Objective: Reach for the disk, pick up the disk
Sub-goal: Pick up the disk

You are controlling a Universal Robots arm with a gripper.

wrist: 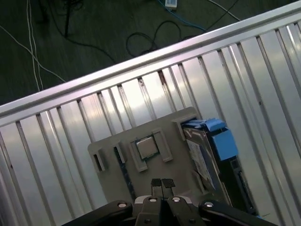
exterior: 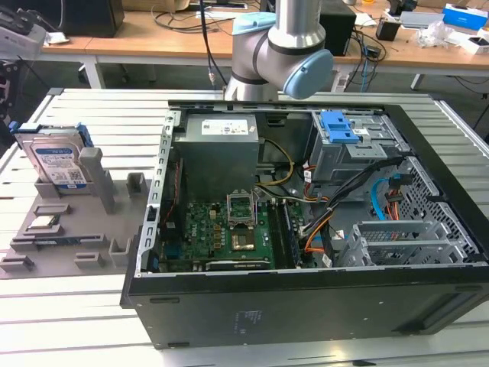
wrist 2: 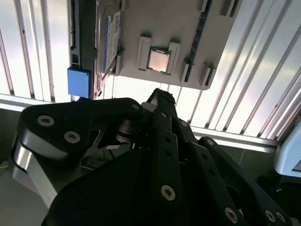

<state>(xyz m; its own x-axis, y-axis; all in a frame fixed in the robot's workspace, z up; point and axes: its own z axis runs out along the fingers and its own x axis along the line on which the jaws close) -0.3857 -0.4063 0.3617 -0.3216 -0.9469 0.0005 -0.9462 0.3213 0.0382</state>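
Gripper (wrist: 162, 182) fingers (wrist: 156, 184) pinched together on nothing, hovering over the grey fixture plate (wrist: 178, 157) near the CPU chip (wrist: 146, 148); disk (exterior: 58, 163) stands on edge in its slot alongside, clear of the PC case (exterior: 306, 306), presumably to keep both faces graspable.

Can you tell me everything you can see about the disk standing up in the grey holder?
The disk is a flat rectangle of silver-grey metal. It has a white-and-blue label on its face and a blue plastic bracket along its sides. It stands nearly upright on its edge in a slot of the grey holder, at the exterior view's left. Only the holder touches it. The claw hangs shut over the holder, apart from the disk.
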